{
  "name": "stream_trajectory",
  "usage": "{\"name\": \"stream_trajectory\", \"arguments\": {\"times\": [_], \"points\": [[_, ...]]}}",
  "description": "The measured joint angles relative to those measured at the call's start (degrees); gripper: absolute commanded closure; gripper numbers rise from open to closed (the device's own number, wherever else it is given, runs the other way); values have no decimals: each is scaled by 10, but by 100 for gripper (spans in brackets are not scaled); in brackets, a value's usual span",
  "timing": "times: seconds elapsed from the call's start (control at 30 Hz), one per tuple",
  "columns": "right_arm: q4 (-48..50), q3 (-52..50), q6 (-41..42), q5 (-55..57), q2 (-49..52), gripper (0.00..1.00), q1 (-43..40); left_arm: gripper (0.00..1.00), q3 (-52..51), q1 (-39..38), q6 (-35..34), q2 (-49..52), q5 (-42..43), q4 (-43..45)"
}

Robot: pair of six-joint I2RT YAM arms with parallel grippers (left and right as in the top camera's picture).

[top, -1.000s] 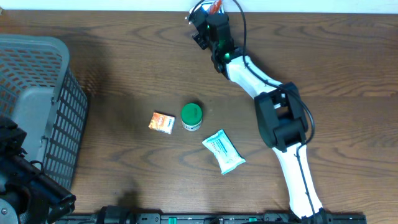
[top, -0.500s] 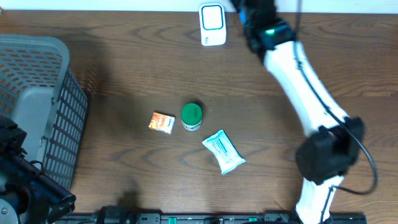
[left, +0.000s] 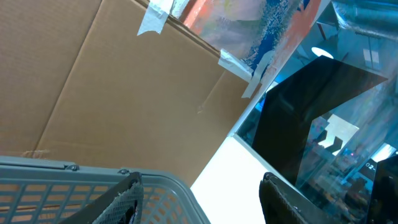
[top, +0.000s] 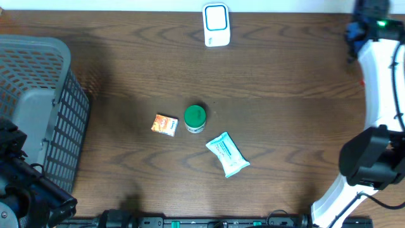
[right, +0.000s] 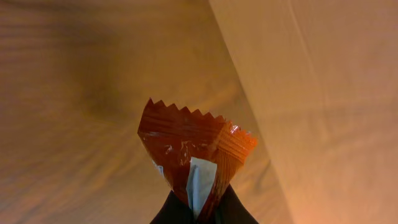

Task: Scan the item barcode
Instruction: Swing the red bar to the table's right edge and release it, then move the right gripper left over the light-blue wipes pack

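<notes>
At the far left, the black left arm (top: 25, 183) is sitting raised at the near corner of the dark brown wood-grain table (top: 126, 69). It is beside one grey plastic lattice basket (top: 71, 120). Its wrist camera is pointing upward past the basket rim toward taped brown cardboard (left: 112, 93). The left gripper (left: 199, 202) is standing with its two dark fingers (left: 127, 199) spread apart and nothing between them.

Three loose items are lying close together mid-table:
- one small orange rectangular packet (top: 165, 124)
- one round jar with a green lid (top: 195, 118) just to the packet's right
- one soft white and teal wipes pouch (top: 227, 154), tilted, nearer the front edge

At the far edge, beyond this cluster, one white rounded barcode scanner (top: 216, 24) with a blue-outlined window is resting.

On the right, the white right arm (top: 380, 76) is stretching from the near right corner along the table's right side. It is reaching the far right corner, where its dark wrist is showing a green light. In the wrist view, the right gripper (right: 194, 211) is pinching closed on one red-orange foil sachet (right: 186, 146). The sachet is glossy and crinkled, with a zigzag-cut top edge and a pale strip down its middle, and it is hanging over blurred wood. The overhead view is showing only a small red bit of the sachet. The gripper holding it is sitting well apart from the scanner, off to its right.
</notes>
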Motion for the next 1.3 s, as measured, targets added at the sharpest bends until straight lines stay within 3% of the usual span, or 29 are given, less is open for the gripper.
{"name": "stream_trajectory", "arguments": {"times": [0.13,0.47,0.53,0.6,0.67,0.7,0.87,1.0,1.1,1.17,1.23,1.3], "points": [[13,-50,78,3,6,99,-62,39,0,0,0,0,0,0],[176,-229,131,7,11,96,-138,39,0,0,0,0,0,0],[194,-257,133,6,11,85,-155,39,0,0,0,0,0,0],[198,-269,140,5,11,59,-171,39,0,0,0,0,0,0],[200,-268,139,5,11,25,-184,39,0,0,0,0,0,0],[196,-266,142,6,11,1,-188,39,0,0,0,0,0,0],[153,-233,141,-1,11,1,-192,39,0,0,0,0,0,0],[87,-168,142,-68,-5,1,-165,39,0,0,0,0,0,0],[8,-132,142,-189,-40,1,-117,39,0,0,0,0,0,0],[-44,-126,141,-289,-66,15,-77,39,0,0,0,0,0,0],[-113,-122,138,-404,-83,22,-26,39,0,0,0,0,0,0],[-147,-124,136,-455,-85,19,4,39,0,0,0,0,0,0]]}}
